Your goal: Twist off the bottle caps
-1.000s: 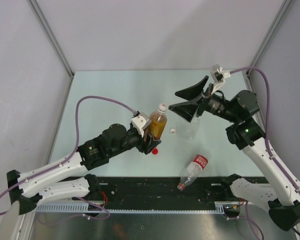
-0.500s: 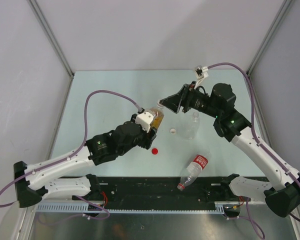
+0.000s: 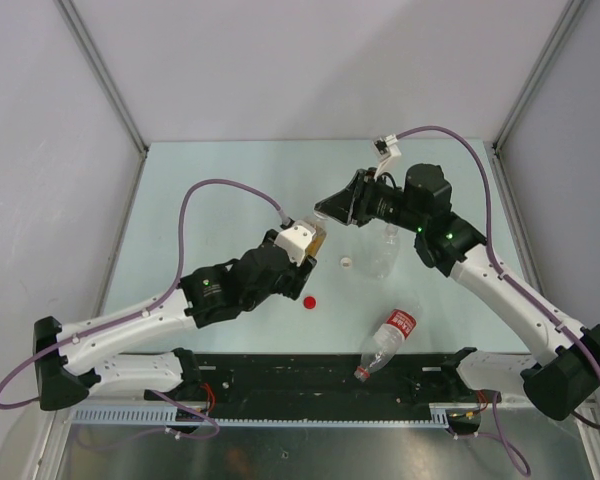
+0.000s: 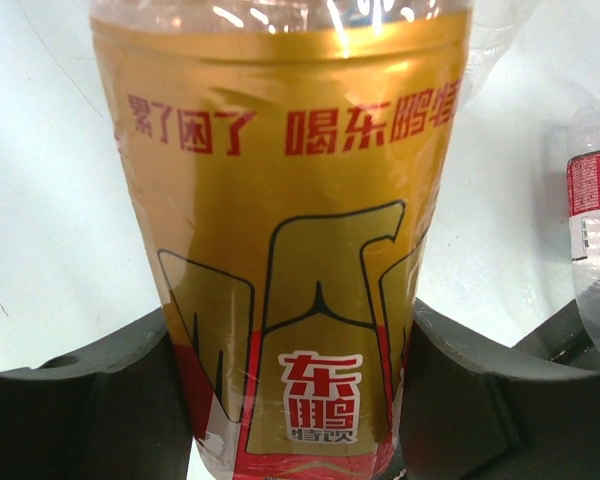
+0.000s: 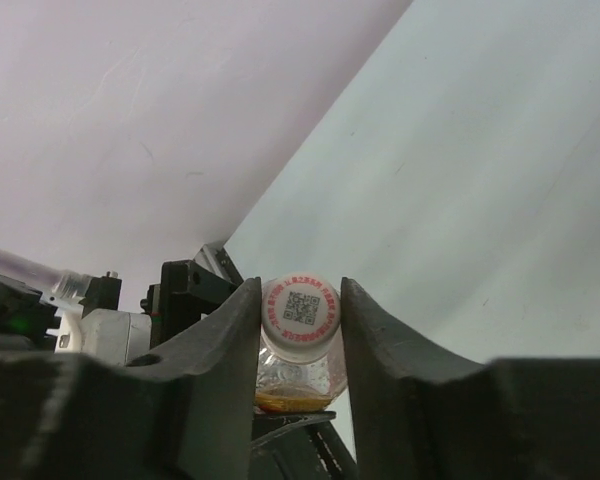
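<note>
**Top and wrist views.** The left gripper [image 4: 295, 400] is clamping the lower body of the amber bottle [image 4: 280, 230]. Its two dark fingers [image 4: 90, 400] are pressing against opposite sides of the gold and red label, partly closed to the bottle's width.

The right gripper [image 5: 300, 322] is reaching in from the right. It is closing narrowly on the white cap [image 5: 301, 306], which is sitting on the bottle's neck between its fingertips, and both fingers are touching the cap's rim.

On the table [image 3: 210, 190], a red cap [image 3: 310, 301] is lying just beside the left gripper. A loose white cap [image 3: 347, 263] is lying between the two grippers. A clear unlabelled bottle [image 3: 383, 250] is standing close under the right wrist. A labelled bottle [image 3: 385, 345] is lying on its side, well apart from both grippers.
</note>
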Robot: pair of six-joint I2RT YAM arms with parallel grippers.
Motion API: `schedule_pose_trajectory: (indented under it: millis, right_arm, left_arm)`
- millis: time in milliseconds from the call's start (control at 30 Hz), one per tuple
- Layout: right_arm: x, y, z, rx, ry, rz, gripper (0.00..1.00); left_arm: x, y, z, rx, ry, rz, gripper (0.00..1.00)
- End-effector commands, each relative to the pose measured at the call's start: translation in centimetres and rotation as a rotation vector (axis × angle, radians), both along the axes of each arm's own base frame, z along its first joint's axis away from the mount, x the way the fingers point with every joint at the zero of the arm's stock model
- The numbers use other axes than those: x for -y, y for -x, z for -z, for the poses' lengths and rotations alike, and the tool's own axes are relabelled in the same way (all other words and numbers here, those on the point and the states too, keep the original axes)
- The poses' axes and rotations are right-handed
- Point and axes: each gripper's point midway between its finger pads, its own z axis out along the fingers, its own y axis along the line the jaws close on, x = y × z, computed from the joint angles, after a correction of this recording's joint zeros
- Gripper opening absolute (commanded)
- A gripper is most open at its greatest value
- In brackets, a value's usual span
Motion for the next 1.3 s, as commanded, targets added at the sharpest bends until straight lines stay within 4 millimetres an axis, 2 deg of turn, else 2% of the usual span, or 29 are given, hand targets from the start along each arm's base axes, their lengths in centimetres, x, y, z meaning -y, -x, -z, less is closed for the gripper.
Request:
schedule_pose_trajectory:
  millis: [0,133,200,400,600,767,1000,1133,1267]
  right_arm:
    - [-0.3,0.5,-2.7,0.049,-0.042,-0.021,0.28]
    - [-0.2,0.7,-2.8,0.059,-0.039,-0.029,0.07]
    - [-0.1,0.9,-3.0,0.072,-0.036,-0.030,0.02]
    - [0.2,1.9,-4.0,0.138,-0.032,-0.065,0.00]
    - [0.5,4.4,-5.7,0.269,-0.037,-0.169,0.00]
    - [1.1,7.0,-7.7,0.398,-0.068,-0.250,0.00]
    - [2.2,10.7,-9.5,0.545,-0.101,-0.365,0.00]
    - [3.0,12.9,-10.5,0.623,-0.120,-0.442,0.00]
    - [3.9,14.3,-11.3,0.689,-0.131,-0.475,0.00]
  left_arm:
    - [0.2,-0.4,-2.6,0.038,0.057,-0.024,0.00]
    - [0.2,-0.3,-2.5,0.034,0.060,-0.024,0.00]
    - [0.3,-0.2,-2.5,0.029,0.063,-0.018,0.00]
    - [0.8,0.5,-2.5,0.012,0.090,0.025,0.00]
    - [1.9,2.2,-3.9,0.014,0.207,0.145,0.00]
    - [3.7,5.2,-5.7,0.020,0.331,0.357,0.00]
    - [6.7,10.7,-6.7,-0.051,0.422,0.731,0.00]
    - [7.1,13.8,-8.0,-0.060,0.471,0.926,0.00]
    - [6.8,16.2,-9.9,-0.023,0.529,1.081,0.00]
